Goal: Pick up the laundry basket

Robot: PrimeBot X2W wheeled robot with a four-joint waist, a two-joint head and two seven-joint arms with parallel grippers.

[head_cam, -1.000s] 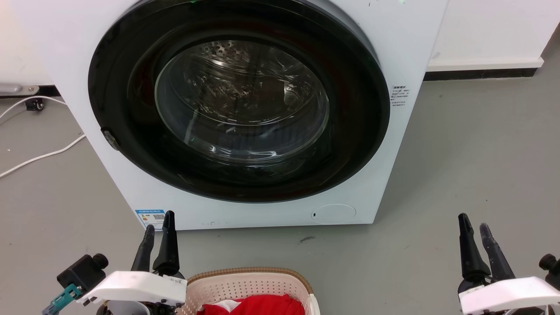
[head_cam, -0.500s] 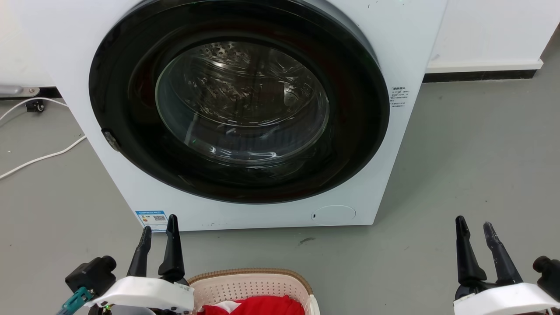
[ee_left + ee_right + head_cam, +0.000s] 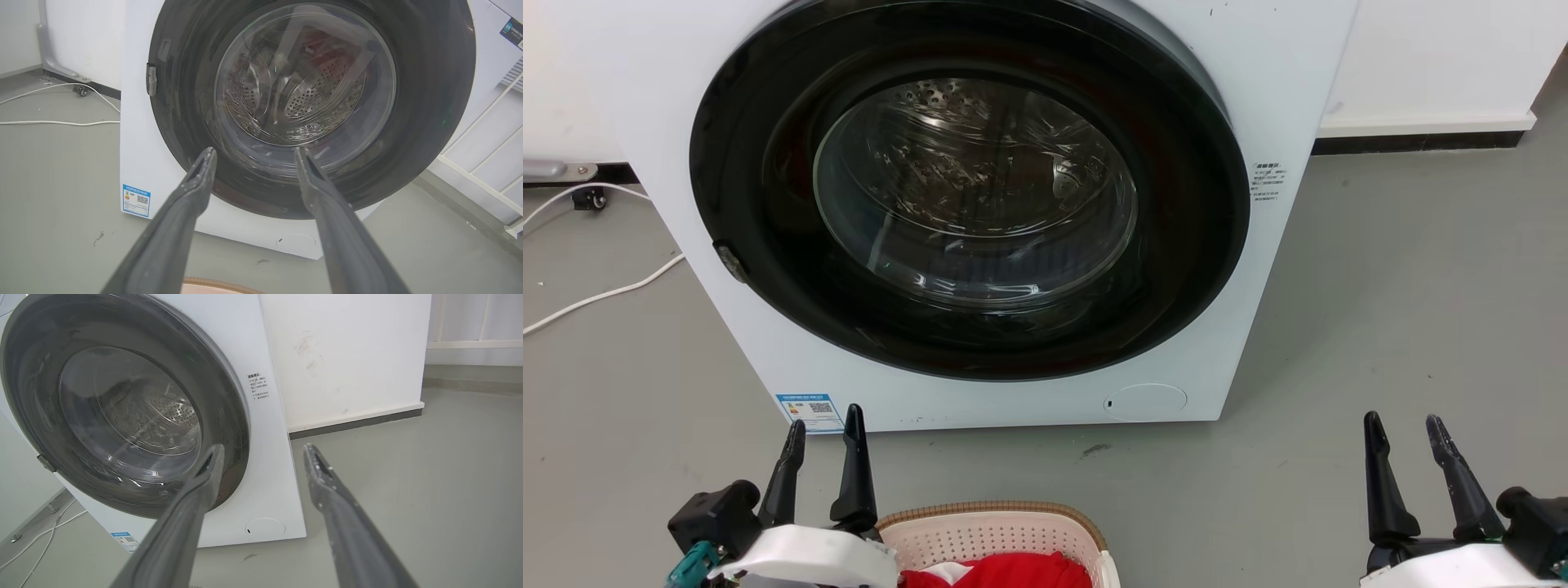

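Low in front of the washing machine (image 3: 980,229), laundry basket (image 3: 988,535) sits on the floor (image 3: 1380,286) holding red cloth (image 3: 1005,569), left gripper (image 3: 825,418) just beside its rim, right gripper (image 3: 1402,419) well apart, both with fingers spread and empty; I'd centre both on opposite sides and lift level.

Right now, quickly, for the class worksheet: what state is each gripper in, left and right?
Left gripper: open, holding nothing, at the left end of the laundry basket.
Right gripper: open, holding nothing.

grey floor (image 3: 1405,286), white wall (image 3: 1437,57), washing machine (image 3: 1241,359)
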